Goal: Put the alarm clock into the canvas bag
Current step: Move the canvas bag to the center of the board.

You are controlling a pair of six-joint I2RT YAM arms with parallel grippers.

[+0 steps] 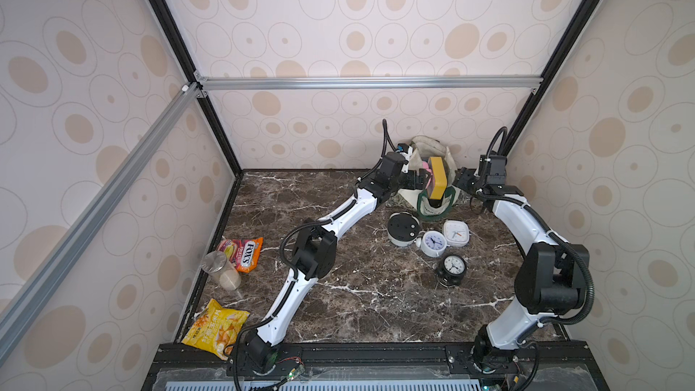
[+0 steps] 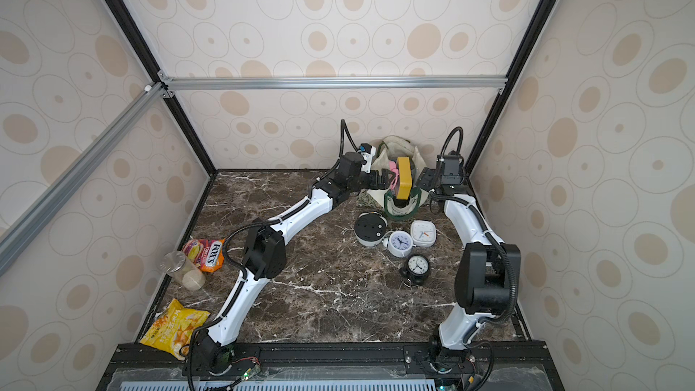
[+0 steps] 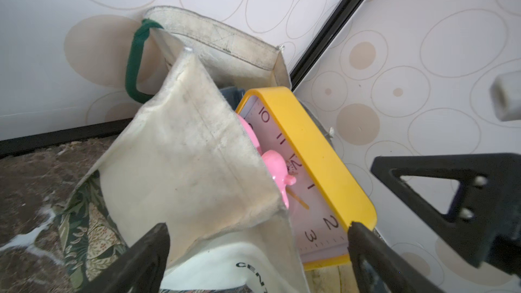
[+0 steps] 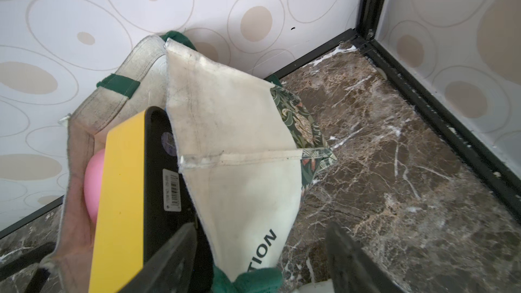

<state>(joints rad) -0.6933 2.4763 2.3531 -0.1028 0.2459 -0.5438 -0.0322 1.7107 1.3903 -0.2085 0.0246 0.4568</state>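
Toward the far right corner of the counter (image 1: 357, 295), a yellow alarm clock (image 1: 437, 178) stands on edge in the mouth of the canvas bag (image 1: 428, 146).
Its upper part sticks out above the rim, and a pink clock (image 3: 277, 170) sits against its face inside. The left claw (image 3: 258, 225) gapes wide, straddling one side wall of the bag and the clock's corner. The right claw (image 4: 260, 226) is also parted, with the opposite wall between its jaws.
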